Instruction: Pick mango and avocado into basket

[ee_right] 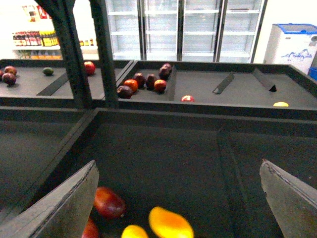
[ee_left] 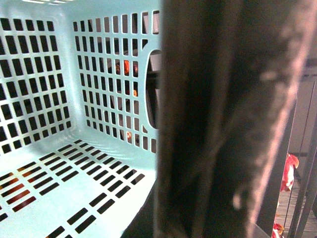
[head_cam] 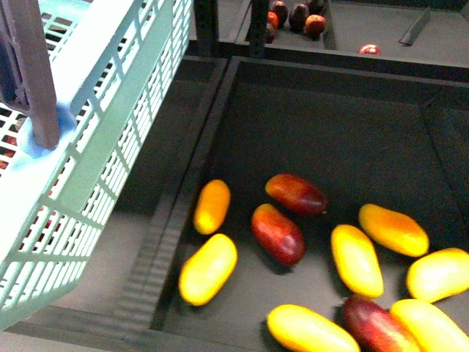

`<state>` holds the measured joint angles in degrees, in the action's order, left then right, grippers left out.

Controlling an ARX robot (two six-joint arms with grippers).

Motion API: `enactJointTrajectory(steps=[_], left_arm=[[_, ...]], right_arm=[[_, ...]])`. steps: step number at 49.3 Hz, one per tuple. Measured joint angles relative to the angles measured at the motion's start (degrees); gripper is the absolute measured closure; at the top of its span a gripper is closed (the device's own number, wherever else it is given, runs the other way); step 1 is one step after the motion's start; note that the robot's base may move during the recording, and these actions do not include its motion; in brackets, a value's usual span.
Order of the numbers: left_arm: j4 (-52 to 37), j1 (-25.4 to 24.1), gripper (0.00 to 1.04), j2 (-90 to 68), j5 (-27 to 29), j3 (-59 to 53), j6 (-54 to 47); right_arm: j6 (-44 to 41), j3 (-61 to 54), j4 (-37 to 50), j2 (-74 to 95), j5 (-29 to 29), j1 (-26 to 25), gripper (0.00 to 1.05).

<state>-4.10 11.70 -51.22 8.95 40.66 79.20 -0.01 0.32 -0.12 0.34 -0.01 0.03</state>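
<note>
basket [head_cam: 110,147]: upper left of front frame, tilted, pale turquoise lattice; slotted inside walls and floor fill left half of left wrist frame.
basket handle [head_cam: 33,73]: brown-grey bar, far left of front frame, running down into basket rim.
left gripper: not made out; blurred dark bar right up against left wrist lens; jaw state cannot tell.
dark bin [head_cam: 330,117]: centre to right of front frame, holds all mangoes.
yellow mangoes: 7 counted, front frame, lower centre to lower right.
mango 1 [head_cam: 212,206]: orange-yellow, long axis near vertical, top end tipped right.
mango 2 [head_cam: 208,268]: just below mango 1, axis lower left to upper right.
mango 3 [head_cam: 311,330]: bottom edge, axis shallow, upper left to lower right.
mango 4 [head_cam: 356,259]: axis steep, upper left to lower right.
mango 5 [head_cam: 393,229]: axis shallow, upper left to lower right.
mango 6 [head_cam: 440,274]: near horizontal, cut by right edge.
mango 7 [head_cam: 432,326]: lower right corner, upper left to lower right.
red mangoes: 3 counted [head_cam: 296,193], [head_cam: 278,233], [head_cam: 377,326], all upper left to lower right; third wedged between mangoes 3 and 7.
avocado [ee_right: 48,71]: small green fruit, upper left of right wrist frame, in far bin; too small for axis.
right gripper [ee_right: 178,163]: jaws spread wide, holding nothing, above dark bin.
</note>
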Motion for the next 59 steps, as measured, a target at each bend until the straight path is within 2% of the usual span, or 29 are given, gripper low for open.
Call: enactJointTrajectory(steps=[22,31,49,52,56,59], left_arm=[[0.00,-0.46,0.98,0.00,1.70,0.00,-1.29],[0.00,-0.28,0.98,-0.09,-0.15,0.00,-0.59],[0.00,-0.09,0.98,-0.09,0.28,0.00,-0.61],[4.63,0.17,0.98,-0.85,0.50,1.60,-7.06],[10.14,0.57,0.98,-4.79,-3.56,4.98,-34.38],[10.75,0.81,0.98,-7.56,-5.73,6.51,-45.48]], right_arm=[[-0.02,0.02,0.04,-0.09,-0.26,-0.11,0.08],[-0.02,0.02,0.04,-0.09,-0.26,-0.11,0.08],[-0.02,0.02,0.04,-0.09,-0.09,-0.11,0.08],[-0.02,0.02,0.04,-0.09,-0.07,-0.11,0.08],[-0.02,0.02,0.04,-0.09,-0.07,-0.11,0.08],[-0.02,0.02,0.04,-0.09,-0.07,-0.11,0.08]])
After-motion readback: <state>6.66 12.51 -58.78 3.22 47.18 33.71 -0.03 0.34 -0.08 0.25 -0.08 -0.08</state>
